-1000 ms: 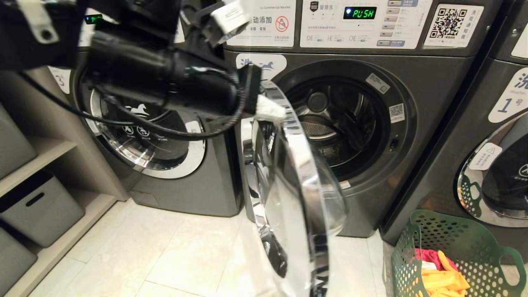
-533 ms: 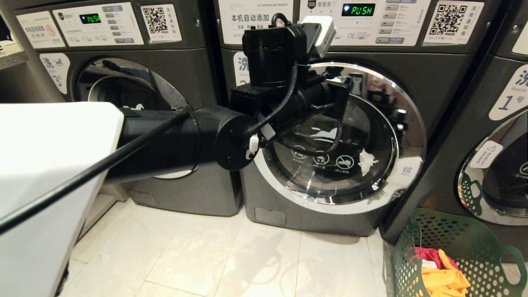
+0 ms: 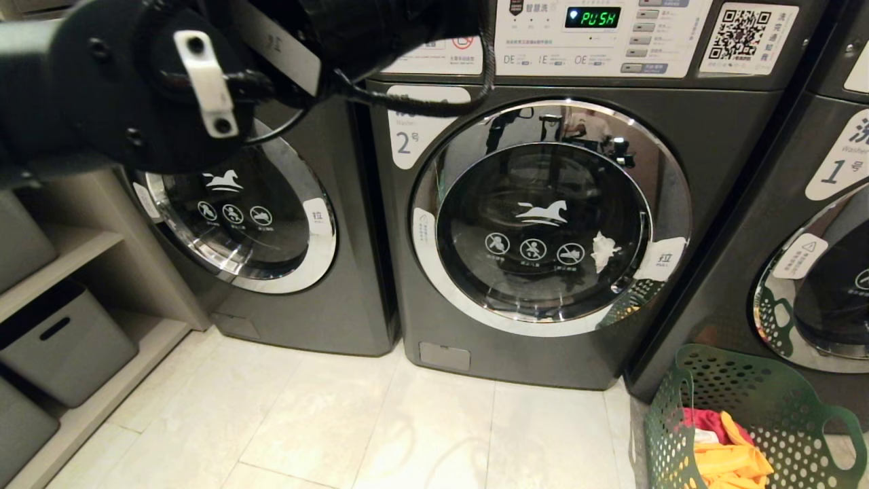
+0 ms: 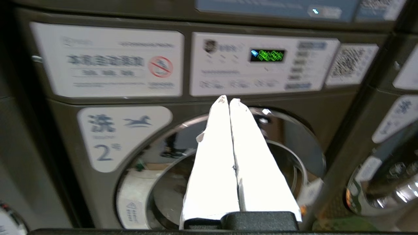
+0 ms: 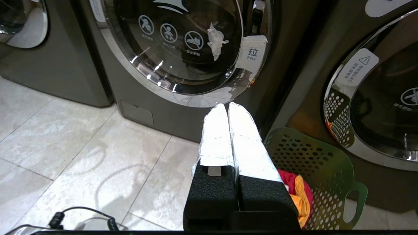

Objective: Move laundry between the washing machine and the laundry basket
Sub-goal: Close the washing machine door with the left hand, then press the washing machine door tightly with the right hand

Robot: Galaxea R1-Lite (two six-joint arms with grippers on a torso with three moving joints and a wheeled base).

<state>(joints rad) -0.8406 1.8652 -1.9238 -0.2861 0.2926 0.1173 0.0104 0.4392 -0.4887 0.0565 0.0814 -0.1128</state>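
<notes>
The washing machine (image 3: 713, 136), dark grey and labelled 2, fills the middle of the head view with its chrome-rimmed round door (image 3: 551, 219) shut. My left gripper (image 4: 228, 99) is shut and empty, held level in front of the door's top rim (image 4: 294, 137). Only the left arm's black links (image 3: 136, 81) cross the head view's upper left. The green laundry basket (image 3: 747, 380) stands on the floor at the lower right, holding red-pink and orange-yellow laundry (image 3: 726, 462). My right gripper (image 5: 227, 105) is shut and empty, held about level and pointing forward towards the washers.
Washer 3 (image 3: 271, 224) stands left and washer 1 (image 3: 815, 272) right, both with doors shut. Shelves with grey bins (image 3: 61, 346) line the far left. Pale floor tiles (image 3: 339, 421) lie in front. A white scrap (image 3: 603, 250) sticks to the door glass. A black cable (image 5: 85, 215) lies below the right arm.
Washer 2's door stood open a second ago, swung nearly shut with the left arm against it, and is now shut. The left arm has drawn back up to the upper left.
</notes>
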